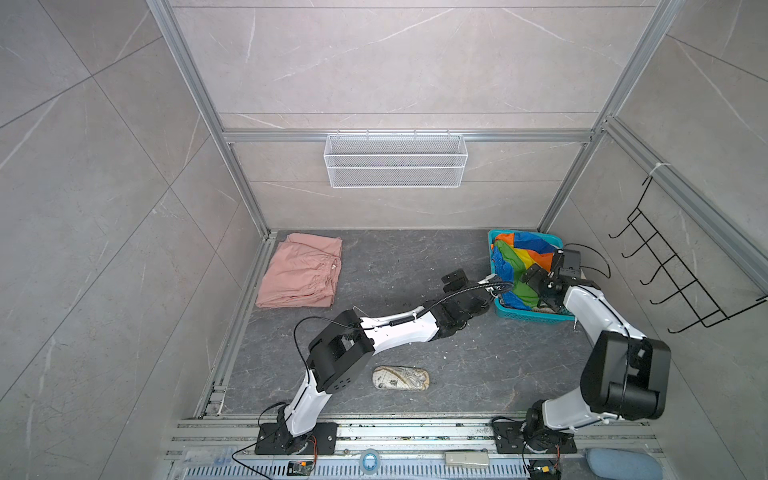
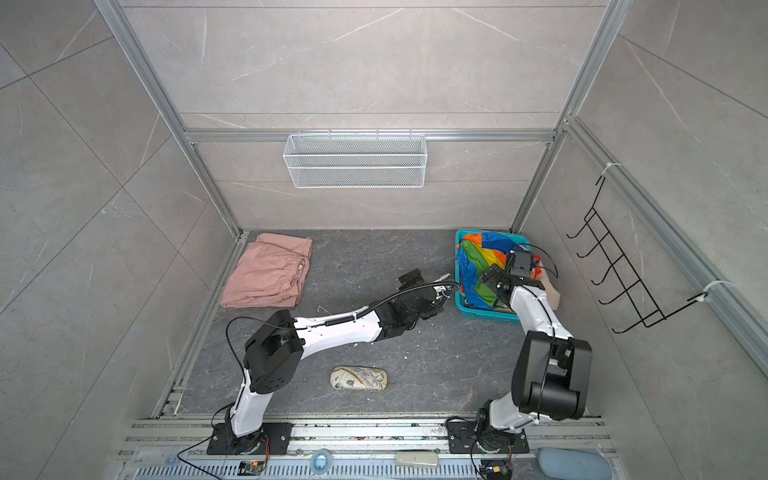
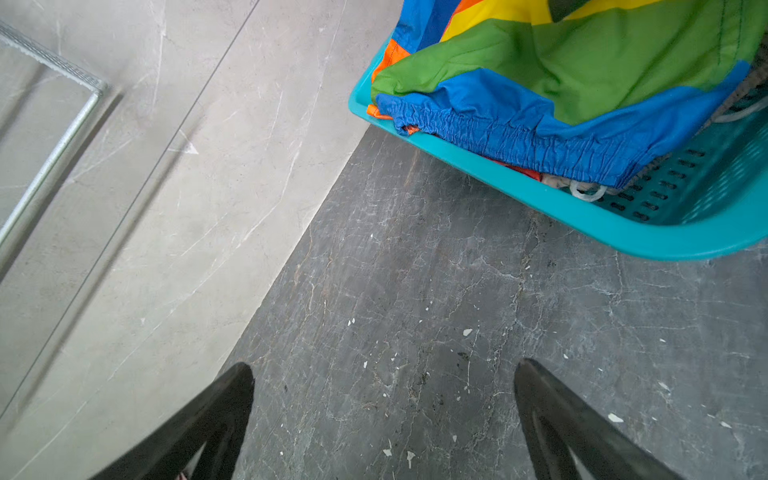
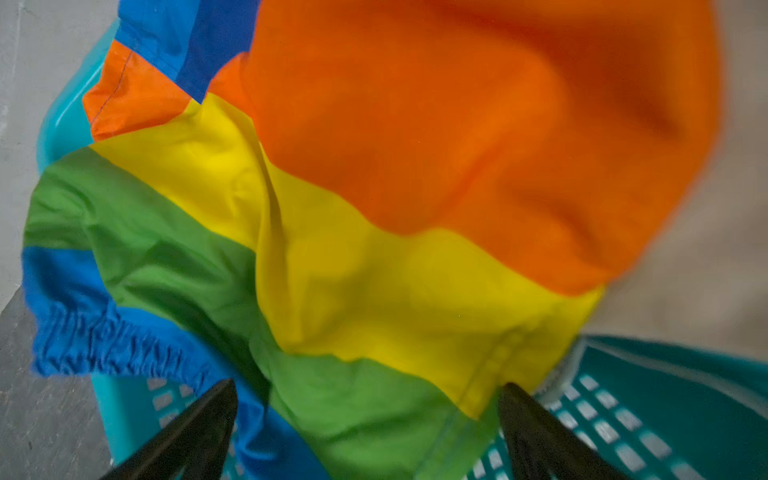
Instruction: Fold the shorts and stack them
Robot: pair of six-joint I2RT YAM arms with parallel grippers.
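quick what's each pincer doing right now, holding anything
left pincer: open, empty, over the dark tabletop beside the teal basket
right pincer: open, above the rainbow-striped shorts in the basket, not gripping them

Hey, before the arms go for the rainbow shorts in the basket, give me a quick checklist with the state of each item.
1. Right hand open above the rainbow shorts: ok.
2. Left hand open and empty, over the table beside the basket: ok.
3. Rainbow shorts gripped: not ok, neither hand holds them.
4. Pink shorts folded, far left corner: ok.
5. Room to fold mid-table: ok; the pouch lies near the front.
6. Rainbow shorts free of what lies under them: cannot tell.
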